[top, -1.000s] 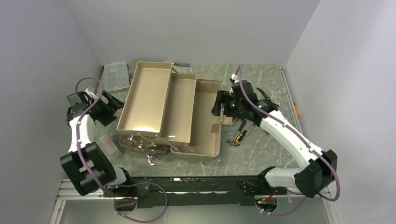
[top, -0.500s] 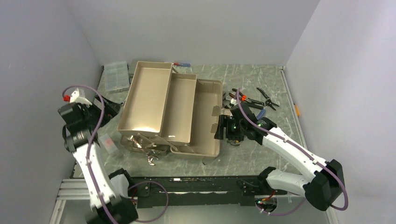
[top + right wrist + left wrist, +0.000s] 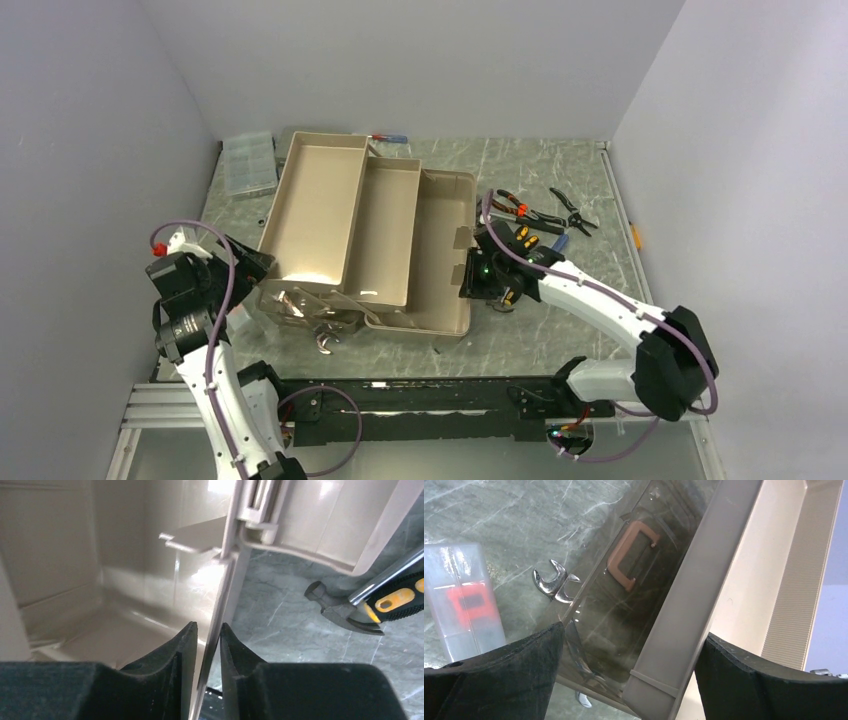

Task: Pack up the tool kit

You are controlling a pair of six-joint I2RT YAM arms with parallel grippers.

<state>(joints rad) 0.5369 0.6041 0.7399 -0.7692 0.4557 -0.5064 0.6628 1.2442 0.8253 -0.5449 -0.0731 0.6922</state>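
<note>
The tan toolbox (image 3: 442, 262) lies open with its fold-out trays (image 3: 318, 205) swung left. Its smoky lid with the pink handle (image 3: 628, 555) lies under the trays, and a steel wrench (image 3: 552, 578) sits beside it. My left gripper (image 3: 250, 266) (image 3: 629, 675) is open wide, straddling the tray's near-left wall without touching it. My right gripper (image 3: 470, 276) (image 3: 207, 626) is closed down on the thin rim of the box's right wall. A hammer head (image 3: 344, 613) and its black-yellow grip (image 3: 400, 596) lie on the table just right of that wall.
Pliers (image 3: 516, 206) and further pliers (image 3: 571, 211) lie behind the right arm. A clear organiser box (image 3: 248, 163) stands at the back left. A small clear case with a red insert (image 3: 467, 603) lies left of the lid. Walls close in on both sides.
My right gripper came down and forward from the pile of tools to the box's right wall and its jaws narrowed onto the rim. My left arm swung in to the tray's near-left corner.
</note>
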